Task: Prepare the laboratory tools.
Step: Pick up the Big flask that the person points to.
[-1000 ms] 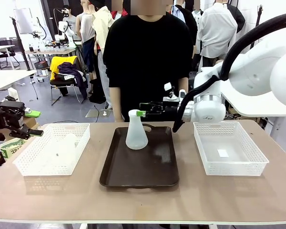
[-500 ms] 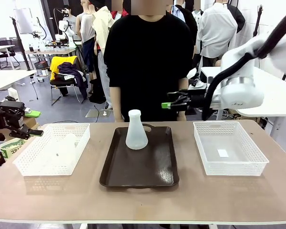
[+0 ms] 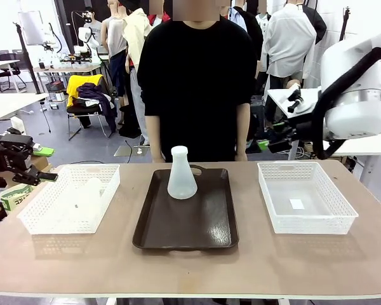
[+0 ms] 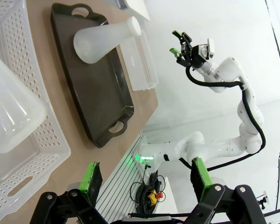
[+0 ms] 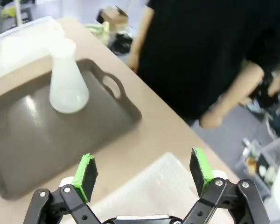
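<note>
While all my jaws gape empty, the job stands half done.
On the wooden table, a dark brown rectangular tray sits between the white lattice left basket and right basket; one translucent whitish conical plastic flask stands upright at the tray's far end, apparently ready. Its twin rests in the left basket, hazy through lattice, pose unclear. My right gripper hovers by the right basket, my left gripper off the table's left end.

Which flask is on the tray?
The upright flask at the far end of the tray; the other flask is inside the left basket.
</note>
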`<state>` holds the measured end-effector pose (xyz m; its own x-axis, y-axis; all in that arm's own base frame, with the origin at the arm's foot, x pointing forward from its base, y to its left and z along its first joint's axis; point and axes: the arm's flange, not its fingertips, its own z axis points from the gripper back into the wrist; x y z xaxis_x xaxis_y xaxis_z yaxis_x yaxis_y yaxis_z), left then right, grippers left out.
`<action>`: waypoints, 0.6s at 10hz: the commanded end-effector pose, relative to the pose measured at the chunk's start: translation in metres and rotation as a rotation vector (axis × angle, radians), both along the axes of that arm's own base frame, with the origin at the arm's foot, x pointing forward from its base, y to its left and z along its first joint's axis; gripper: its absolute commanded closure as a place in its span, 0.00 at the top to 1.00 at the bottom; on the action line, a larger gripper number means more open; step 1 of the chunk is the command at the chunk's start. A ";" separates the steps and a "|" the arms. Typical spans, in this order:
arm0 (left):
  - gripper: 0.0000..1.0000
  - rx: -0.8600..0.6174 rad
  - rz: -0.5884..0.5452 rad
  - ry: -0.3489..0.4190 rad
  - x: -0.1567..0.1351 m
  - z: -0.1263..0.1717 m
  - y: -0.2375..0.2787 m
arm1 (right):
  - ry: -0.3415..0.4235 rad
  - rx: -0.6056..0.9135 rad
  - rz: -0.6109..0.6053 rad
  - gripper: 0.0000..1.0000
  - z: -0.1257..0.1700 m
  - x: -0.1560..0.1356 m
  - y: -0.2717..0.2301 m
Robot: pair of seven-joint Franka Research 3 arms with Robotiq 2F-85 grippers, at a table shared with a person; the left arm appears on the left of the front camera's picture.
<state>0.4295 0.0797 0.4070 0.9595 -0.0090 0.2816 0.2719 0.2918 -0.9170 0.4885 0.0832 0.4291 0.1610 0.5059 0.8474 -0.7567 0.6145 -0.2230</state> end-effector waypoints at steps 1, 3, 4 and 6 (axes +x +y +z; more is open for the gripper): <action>1.00 0.007 -0.007 -0.003 -0.002 0.001 0.002 | 0.124 0.026 -0.099 1.00 -0.005 -0.011 -0.020; 1.00 0.007 -0.007 -0.003 -0.002 0.001 0.002 | 0.176 0.058 -0.177 1.00 -0.013 -0.022 -0.044; 1.00 0.007 -0.007 -0.003 -0.002 0.001 0.002 | 0.207 0.061 -0.198 1.00 -0.017 -0.026 -0.050; 1.00 0.007 -0.007 -0.003 -0.002 0.001 0.002 | 0.213 0.070 -0.210 1.00 -0.020 -0.025 -0.054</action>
